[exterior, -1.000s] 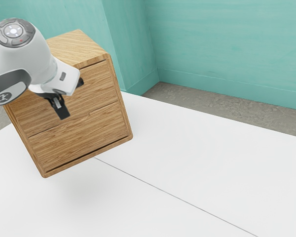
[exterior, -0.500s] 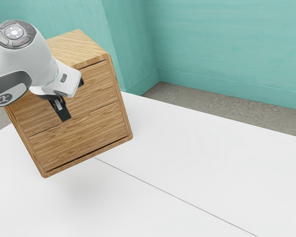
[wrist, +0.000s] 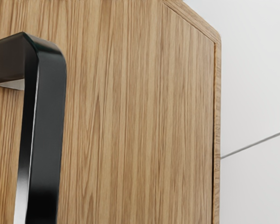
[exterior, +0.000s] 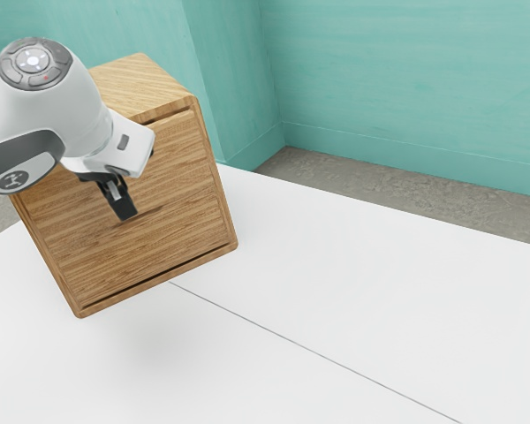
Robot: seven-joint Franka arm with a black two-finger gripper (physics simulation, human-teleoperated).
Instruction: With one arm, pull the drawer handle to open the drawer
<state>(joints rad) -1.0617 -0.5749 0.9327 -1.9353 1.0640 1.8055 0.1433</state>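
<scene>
Wood drawer (exterior: 172, 168) sits right at the gripper (exterior: 121, 201), its black handle (wrist: 42, 130) just beside. I cannot tell if the gripper is pinching.

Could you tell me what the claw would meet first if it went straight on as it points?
Probably the light wooden drawer front, beside its black bar handle; the black claw looks close, though depth is unclear.
</scene>
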